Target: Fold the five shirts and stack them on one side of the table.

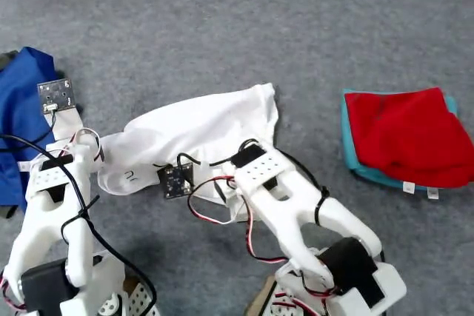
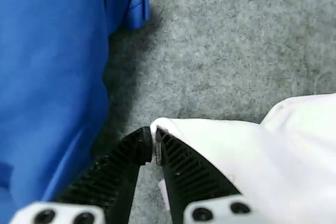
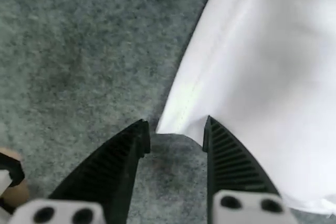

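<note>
A crumpled white shirt lies mid-table between my two arms. My left gripper is shut on a corner of the white shirt, right beside the blue shirt. That blue shirt is spread at the table's left edge. My right gripper is open just above the table, and a hem corner of the white shirt lies between its fingers. A folded red shirt rests on a folded teal shirt at the right side.
Grey felt tabletop lies bare across the far half. The left arm and right arm rise from the near edge, with loose cables around them.
</note>
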Controlling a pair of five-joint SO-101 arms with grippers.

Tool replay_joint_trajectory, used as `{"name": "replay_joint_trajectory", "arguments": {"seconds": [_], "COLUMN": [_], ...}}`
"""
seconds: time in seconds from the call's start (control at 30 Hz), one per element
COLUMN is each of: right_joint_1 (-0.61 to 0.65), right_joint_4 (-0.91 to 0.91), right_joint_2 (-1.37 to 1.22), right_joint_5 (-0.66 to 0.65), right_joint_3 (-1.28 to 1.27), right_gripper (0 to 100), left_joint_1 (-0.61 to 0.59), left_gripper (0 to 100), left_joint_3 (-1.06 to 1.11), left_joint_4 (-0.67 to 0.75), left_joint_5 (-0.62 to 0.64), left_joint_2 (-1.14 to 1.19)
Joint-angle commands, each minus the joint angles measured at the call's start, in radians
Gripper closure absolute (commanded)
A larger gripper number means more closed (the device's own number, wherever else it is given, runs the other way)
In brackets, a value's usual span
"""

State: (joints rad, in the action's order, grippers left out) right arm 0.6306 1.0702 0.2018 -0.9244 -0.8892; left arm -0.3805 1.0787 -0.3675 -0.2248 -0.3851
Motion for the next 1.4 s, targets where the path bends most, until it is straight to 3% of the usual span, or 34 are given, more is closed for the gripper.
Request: {"name": "replay_joint_trajectory", "arguments": {"seconds": [0.0,0.33,0.67,0.83,1.03,1.37], "right_joint_1": [0.012,0.005,-0.038,-0.111,-0.119,-0.122], "right_joint_4": [-0.006,-0.075,-0.020,-0.041,-0.061,0.235], "right_joint_2": [-0.007,-0.071,-0.194,-0.200,-0.193,-0.191], "right_joint_5": [0.014,0.014,0.037,0.097,0.107,0.117], "right_joint_3": [0.008,-0.015,0.096,0.122,0.137,0.584], "right_gripper": [81.5,81.7,82.0,98.5,99.5,99.5], "left_joint_1": [-0.006,-0.006,-0.006,-0.006,-0.005,0.000], "left_gripper": [98,98,98,98,98,98], "left_joint_3": [-0.054,-0.052,-0.049,-0.048,-0.048,-0.048], "left_joint_4": [-0.005,-0.005,-0.005,-0.005,-0.005,-0.006], "left_joint_5": [0.008,0.008,0.008,0.006,0.006,0.006], "left_joint_2": [-0.002,-0.002,-0.005,-0.005,-0.007,-0.012]}}
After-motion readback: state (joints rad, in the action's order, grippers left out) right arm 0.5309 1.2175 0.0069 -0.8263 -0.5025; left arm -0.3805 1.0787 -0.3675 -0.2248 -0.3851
